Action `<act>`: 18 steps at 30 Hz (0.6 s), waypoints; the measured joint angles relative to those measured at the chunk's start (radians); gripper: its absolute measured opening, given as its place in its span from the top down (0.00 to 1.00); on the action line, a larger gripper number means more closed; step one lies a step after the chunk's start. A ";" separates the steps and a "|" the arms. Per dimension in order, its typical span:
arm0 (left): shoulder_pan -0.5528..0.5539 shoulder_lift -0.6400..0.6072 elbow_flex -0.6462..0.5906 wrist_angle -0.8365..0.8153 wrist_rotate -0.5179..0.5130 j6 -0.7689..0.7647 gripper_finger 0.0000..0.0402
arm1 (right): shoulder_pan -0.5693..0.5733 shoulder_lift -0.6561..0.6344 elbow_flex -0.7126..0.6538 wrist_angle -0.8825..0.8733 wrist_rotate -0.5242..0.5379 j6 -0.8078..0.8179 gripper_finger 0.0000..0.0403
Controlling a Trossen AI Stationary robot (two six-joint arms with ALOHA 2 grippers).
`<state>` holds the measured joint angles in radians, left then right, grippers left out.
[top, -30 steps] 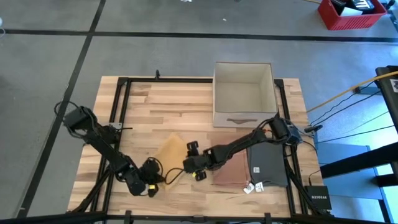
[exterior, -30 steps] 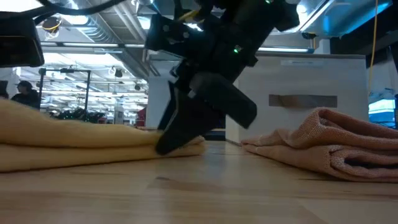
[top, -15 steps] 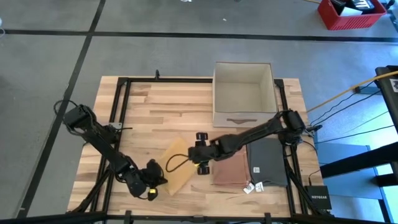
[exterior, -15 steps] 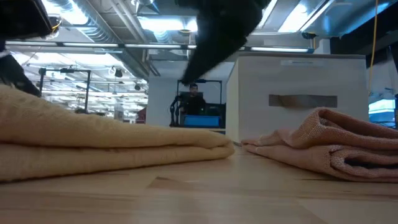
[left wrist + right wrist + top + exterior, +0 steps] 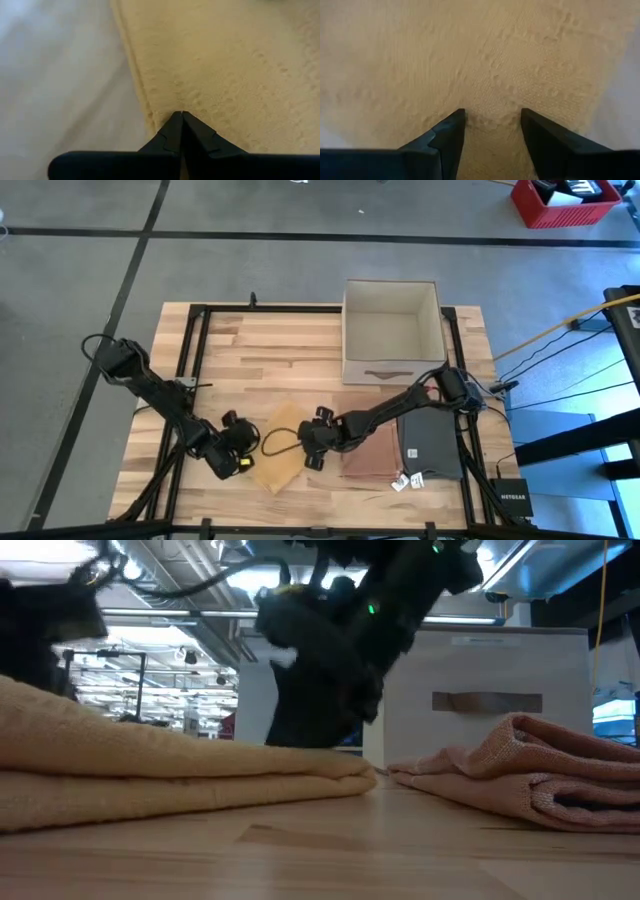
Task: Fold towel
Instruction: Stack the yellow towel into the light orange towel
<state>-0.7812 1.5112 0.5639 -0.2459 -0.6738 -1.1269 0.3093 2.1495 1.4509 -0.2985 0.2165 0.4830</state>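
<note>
Wooden surface [image 5: 260, 345] carries yellow towel [image 5: 280, 446], folded over between two arms.
Left gripper [image 5: 182, 117], jaws shut, presses one edge; right gripper [image 5: 492, 125], jaws apart and empty, should smooth the fold flat.

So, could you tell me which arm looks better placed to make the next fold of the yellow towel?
Probably the left: the left gripper is shut on the yellow towel at its edge, while the right gripper hangs open over the cloth, holding nothing.
</note>
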 joint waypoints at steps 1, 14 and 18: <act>-0.001 0.009 -0.001 0.001 0.028 -0.031 0.99 | 0.006 0.014 0.000 0.009 0.014 -0.038 0.51; -0.161 0.092 0.003 0.388 0.043 -0.232 0.99 | -0.033 0.060 0.006 0.382 0.141 -0.595 0.51; -0.165 0.044 0.027 0.340 0.042 -0.193 0.99 | -0.036 -0.011 0.050 0.241 0.113 -0.601 0.51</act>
<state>-0.9457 1.5551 0.5912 0.0941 -0.6316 -1.3202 0.2737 2.1382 1.5014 -0.0574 0.3298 -0.1182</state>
